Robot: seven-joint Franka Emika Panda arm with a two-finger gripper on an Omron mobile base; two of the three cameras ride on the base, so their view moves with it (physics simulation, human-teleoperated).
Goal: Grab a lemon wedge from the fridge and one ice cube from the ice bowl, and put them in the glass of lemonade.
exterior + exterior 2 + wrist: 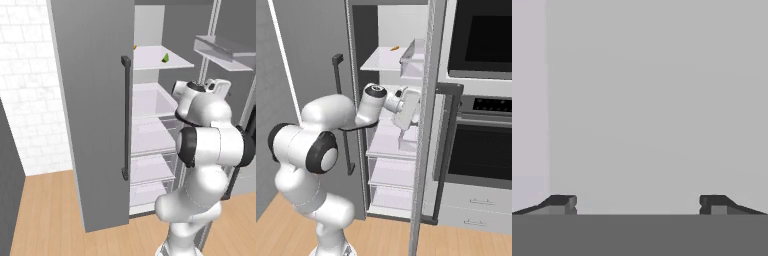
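The fridge [95,115] stands with its right door swung open, showing white shelves and clear drawers. The lemon wedge [165,57], tiny and yellow-green, lies on the upper shelf [155,62]. My arm is in front of the open fridge at middle-shelf height, with the white hand [407,109] well below the wedge's shelf. In the hand view the gripper [638,204] is open, its fingertips [562,202] wide apart with nothing between them, facing a plain grey-white surface. The ice bowl and the glass of lemonade are out of view.
A tiny orange item [395,48] lies on the same upper shelf, farther back. The open door's edge [426,125] and its bins [225,50] stand close to the right of the hand. A black oven [481,35] sits right of the fridge.
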